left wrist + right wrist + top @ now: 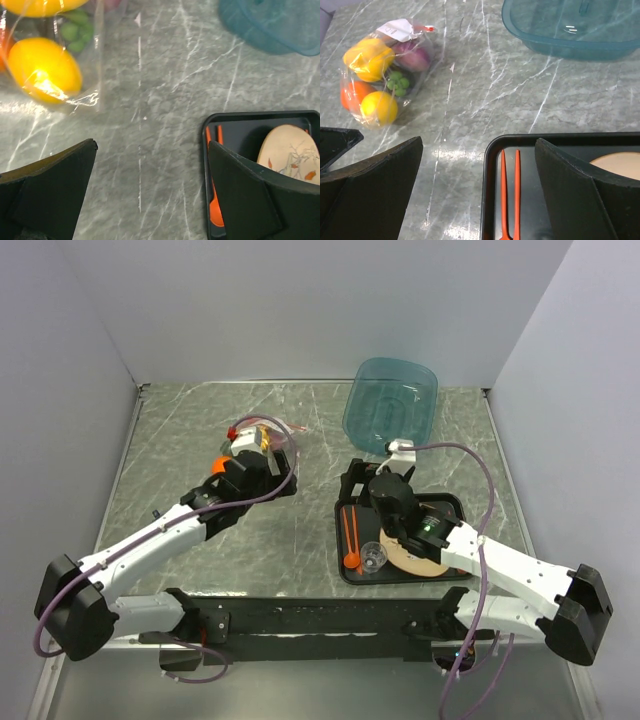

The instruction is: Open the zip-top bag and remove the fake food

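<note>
Zip-top bag (400,31) holding fake food (379,107) lies on table (485,85), both jaws wide open.

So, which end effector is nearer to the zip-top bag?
Left. The left end effector is just short of the zip-top bag; the right end effector is farther off, above the edge of the black tray.

Small white label (395,29) on the zip-top bag (385,72), its print too small to read, no readable text elsewhere
</note>
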Robot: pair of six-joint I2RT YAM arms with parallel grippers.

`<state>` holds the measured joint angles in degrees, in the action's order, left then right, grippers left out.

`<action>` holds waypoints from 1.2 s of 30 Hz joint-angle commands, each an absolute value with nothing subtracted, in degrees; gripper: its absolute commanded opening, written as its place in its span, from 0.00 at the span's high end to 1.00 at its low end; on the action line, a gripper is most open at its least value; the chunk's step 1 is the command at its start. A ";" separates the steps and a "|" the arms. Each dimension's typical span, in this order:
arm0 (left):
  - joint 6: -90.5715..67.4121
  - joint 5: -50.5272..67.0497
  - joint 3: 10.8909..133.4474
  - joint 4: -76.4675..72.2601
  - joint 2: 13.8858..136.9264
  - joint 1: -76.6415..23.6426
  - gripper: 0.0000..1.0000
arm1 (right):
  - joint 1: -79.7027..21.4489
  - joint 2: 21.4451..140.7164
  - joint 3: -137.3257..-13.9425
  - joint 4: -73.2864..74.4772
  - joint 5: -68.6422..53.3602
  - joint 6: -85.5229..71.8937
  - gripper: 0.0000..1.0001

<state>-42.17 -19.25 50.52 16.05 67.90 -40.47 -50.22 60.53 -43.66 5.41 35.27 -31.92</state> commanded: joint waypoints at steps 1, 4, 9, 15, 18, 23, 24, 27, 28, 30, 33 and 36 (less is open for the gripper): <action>-43.50 -22.05 55.19 18.46 68.02 -40.52 0.01 | -50.27 59.68 -44.47 4.31 37.71 -33.66 0.00; -43.59 -24.78 57.30 19.07 69.25 -40.52 0.01 | -50.10 60.11 -44.91 4.48 35.78 -33.75 0.00; -44.64 -27.43 61.61 21.00 72.15 -38.86 0.01 | -46.50 64.06 -48.50 0.98 23.05 -33.05 0.00; -45.00 -24.27 62.05 20.83 72.60 -34.20 0.01 | -37.36 77.94 -58.61 -4.11 2.49 -37.61 0.04; -44.65 -22.33 61.26 20.66 71.55 -31.21 0.01 | -35.95 87.43 -66.42 -4.05 -1.40 -38.41 0.09; -43.60 -20.30 60.29 21.00 69.88 -27.78 0.01 | -35.16 101.85 -78.74 -2.63 -1.66 -40.86 0.14; -43.33 -20.22 60.38 21.18 69.87 -27.51 0.01 | -34.55 104.91 -79.79 -3.42 -2.10 -41.57 0.16; -42.71 -18.99 61.08 21.97 69.70 -26.37 0.02 | -33.58 108.71 -83.66 -3.69 -1.85 -43.85 0.19; -42.54 -18.29 61.26 21.89 69.61 -26.28 0.03 | -32.97 110.72 -85.24 -3.78 -1.85 -44.55 0.20; -42.19 -15.39 60.91 20.32 69.08 -26.28 0.06 | -32.26 113.27 -86.39 -4.22 -1.93 -46.40 0.22; -42.80 -10.65 58.54 17.24 68.38 -26.28 0.09 | -31.03 116.44 -89.11 -4.40 -2.72 -48.34 0.25; -45.52 -6.25 56.17 16.35 68.38 -27.24 0.17 | -30.50 119.78 -92.98 -3.79 -4.04 -49.22 0.26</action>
<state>-43.77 -13.91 58.61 19.55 69.71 -26.35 -31.46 117.01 -86.59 -2.11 -2.61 -46.30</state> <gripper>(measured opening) 0.858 0.751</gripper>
